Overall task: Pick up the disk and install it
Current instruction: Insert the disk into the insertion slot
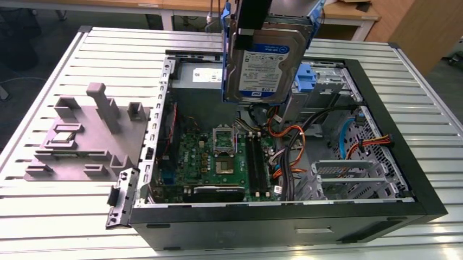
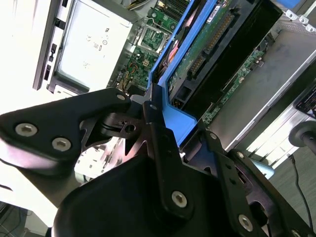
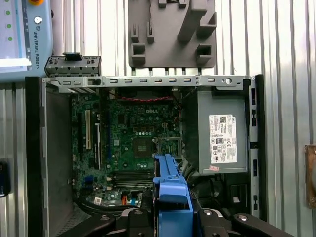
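Black two-fingered gripper (image 2: 170, 123) is clamped on the blue plastic bracket framing the disk (image 1: 262, 62), a flat silver-grey hard drive with a white-and-blue label. The disk hangs on edge above the open black desktop computer case (image 1: 426, 206), touching nothing. Judgement: carry phase. The hold is at one end only, so slow, untilted travel suits. The orange cables (image 1: 296, 142) below are a snag risk.
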Tool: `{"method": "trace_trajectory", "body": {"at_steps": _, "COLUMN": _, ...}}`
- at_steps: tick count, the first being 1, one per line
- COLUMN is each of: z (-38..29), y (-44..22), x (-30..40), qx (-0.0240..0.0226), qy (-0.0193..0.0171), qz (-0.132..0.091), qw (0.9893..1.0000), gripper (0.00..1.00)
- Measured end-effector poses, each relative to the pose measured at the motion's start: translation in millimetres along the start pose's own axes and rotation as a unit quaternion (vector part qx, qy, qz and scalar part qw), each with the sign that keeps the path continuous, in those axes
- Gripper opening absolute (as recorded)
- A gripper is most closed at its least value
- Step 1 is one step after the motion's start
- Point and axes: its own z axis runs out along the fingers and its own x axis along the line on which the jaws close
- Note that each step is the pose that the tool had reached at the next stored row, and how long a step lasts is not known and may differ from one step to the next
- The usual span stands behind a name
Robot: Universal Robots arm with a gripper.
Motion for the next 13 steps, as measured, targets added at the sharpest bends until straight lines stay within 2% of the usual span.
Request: {"method": "trace_trajectory", "body": {"at_steps": 13, "z": 0.2, "y": -0.1, "x": 1.1, "qx": 0.0000, "qy": 0.0000, "qz": 0.001, "qw": 1.0000, "gripper": 0.37}}
